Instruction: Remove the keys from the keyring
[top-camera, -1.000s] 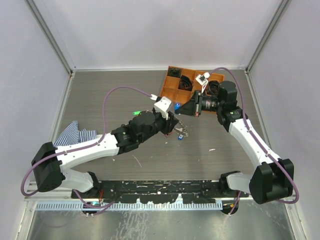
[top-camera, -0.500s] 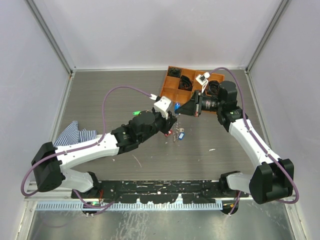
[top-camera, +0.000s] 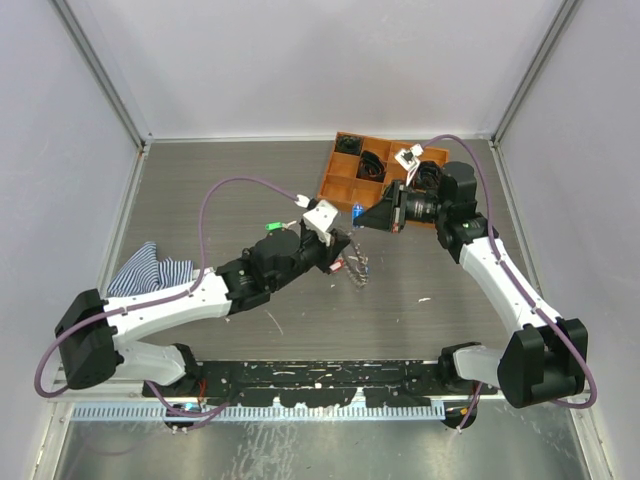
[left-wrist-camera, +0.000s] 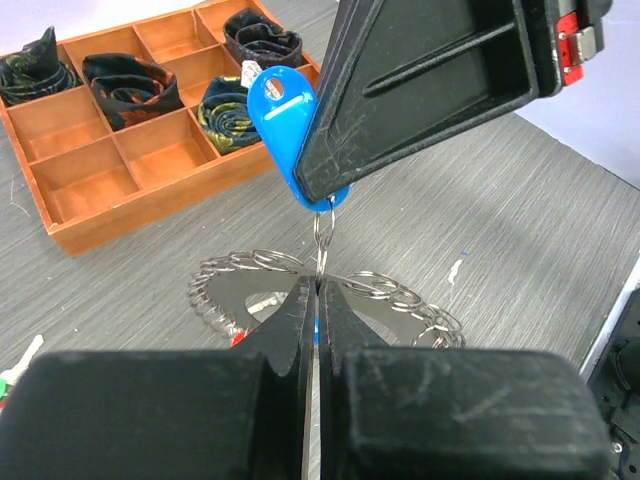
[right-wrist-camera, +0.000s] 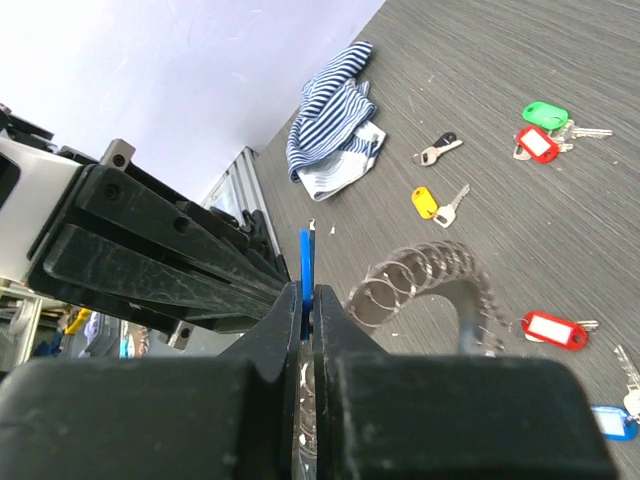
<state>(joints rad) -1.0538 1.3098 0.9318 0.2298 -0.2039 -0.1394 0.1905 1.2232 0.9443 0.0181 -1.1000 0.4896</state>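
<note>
In right fingers | blue key tag ring-end toward left fingers

The right claw pinches a blue key tag just above the closed left claw and keyring.

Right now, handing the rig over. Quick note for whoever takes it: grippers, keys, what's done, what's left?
Left gripper: shut on a link of the keyring.
Right gripper: shut on the blue key tag, which a small split ring joins to the keyring; not yet off.
Done: green-tagged key, red-tagged key and yellow-tagged key lie loose on the table.
Left: free the blue one. A second red-tagged key sits by the ring's end; I cannot tell if it is attached.
</note>
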